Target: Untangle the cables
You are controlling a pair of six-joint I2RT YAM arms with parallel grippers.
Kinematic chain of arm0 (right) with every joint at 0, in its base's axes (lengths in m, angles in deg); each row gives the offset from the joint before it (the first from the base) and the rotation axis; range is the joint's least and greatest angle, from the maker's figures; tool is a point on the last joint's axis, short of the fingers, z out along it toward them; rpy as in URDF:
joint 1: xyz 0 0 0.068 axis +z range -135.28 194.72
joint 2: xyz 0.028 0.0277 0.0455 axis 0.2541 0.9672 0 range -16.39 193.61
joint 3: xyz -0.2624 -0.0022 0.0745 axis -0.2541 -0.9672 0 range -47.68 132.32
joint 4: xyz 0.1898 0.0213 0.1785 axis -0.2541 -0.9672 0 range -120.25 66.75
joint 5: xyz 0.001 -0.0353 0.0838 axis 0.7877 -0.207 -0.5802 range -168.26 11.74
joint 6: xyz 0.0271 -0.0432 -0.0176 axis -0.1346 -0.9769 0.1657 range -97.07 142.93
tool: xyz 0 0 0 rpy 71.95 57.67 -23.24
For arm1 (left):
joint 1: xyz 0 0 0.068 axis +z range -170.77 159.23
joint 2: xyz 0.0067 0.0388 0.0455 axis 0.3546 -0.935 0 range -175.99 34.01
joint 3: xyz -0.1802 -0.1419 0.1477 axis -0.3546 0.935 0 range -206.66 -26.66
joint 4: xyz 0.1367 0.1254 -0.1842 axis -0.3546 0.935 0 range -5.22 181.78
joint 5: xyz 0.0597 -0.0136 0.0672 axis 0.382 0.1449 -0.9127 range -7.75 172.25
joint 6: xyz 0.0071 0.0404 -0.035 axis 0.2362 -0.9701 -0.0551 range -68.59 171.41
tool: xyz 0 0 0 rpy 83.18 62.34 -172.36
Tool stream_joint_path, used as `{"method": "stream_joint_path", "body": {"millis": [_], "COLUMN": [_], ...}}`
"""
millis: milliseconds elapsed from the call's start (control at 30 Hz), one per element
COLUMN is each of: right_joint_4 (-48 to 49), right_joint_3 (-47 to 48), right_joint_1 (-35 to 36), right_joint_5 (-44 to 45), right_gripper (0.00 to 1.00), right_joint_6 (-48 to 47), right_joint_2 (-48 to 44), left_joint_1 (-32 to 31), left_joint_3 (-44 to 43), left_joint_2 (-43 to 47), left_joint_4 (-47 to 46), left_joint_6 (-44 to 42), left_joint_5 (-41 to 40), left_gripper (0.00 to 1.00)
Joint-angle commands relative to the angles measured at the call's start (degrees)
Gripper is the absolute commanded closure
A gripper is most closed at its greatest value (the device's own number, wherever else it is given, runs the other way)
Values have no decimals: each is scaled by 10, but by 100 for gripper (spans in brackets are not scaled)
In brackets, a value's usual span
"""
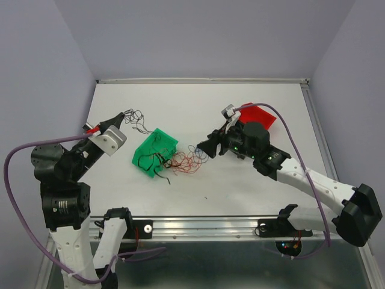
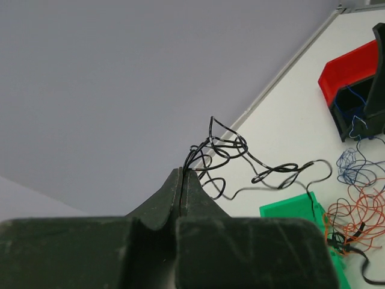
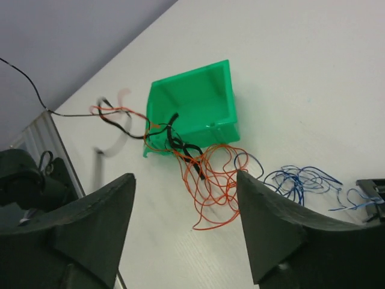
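My left gripper is shut on the thin black cable and holds its curly end above the table's left side; in the left wrist view its jaws are pressed together on the black cable. That cable trails down into the green bin. A red cable tangle lies at the bin's right, caught with the black one. A blue cable lies right of it. My right gripper is open and empty, hovering over the red cable and the blue one.
The green bin stands upright left of the table's middle. A red bin sits at the back right behind my right arm. The table's metal rail runs along the near edge. Grey walls close in the left, right and back.
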Motion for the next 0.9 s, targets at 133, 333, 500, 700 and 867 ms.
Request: {"method": "stream_joint_path", "body": {"millis": [133,333,500,700,867], "right_joint_4": [110,146,148,185,186], "right_joint_3": [-14,-22,-6,3,21], "right_joint_1": [6,30,55,96,119], "right_joint_5": [-102,-140,-129,-118,-95], "right_gripper": [13,10,8,8,7], "right_joint_6": [-15,-32,-46,-60,-69], "right_joint_2": [-32,-14,52,121,172], "left_joint_1": [3,2,2,2,2], "left_joint_3": [-35,-64,-75,-188,-239], "left_joint_2": [17,14,13,-44,-78], "left_joint_4": [-3,-14,-126,-200,-232], "left_joint_6": [27,69,177,287,321], "left_joint_5": [66,92,54,16,-55], "left_gripper": [100,100,100,100,100]}}
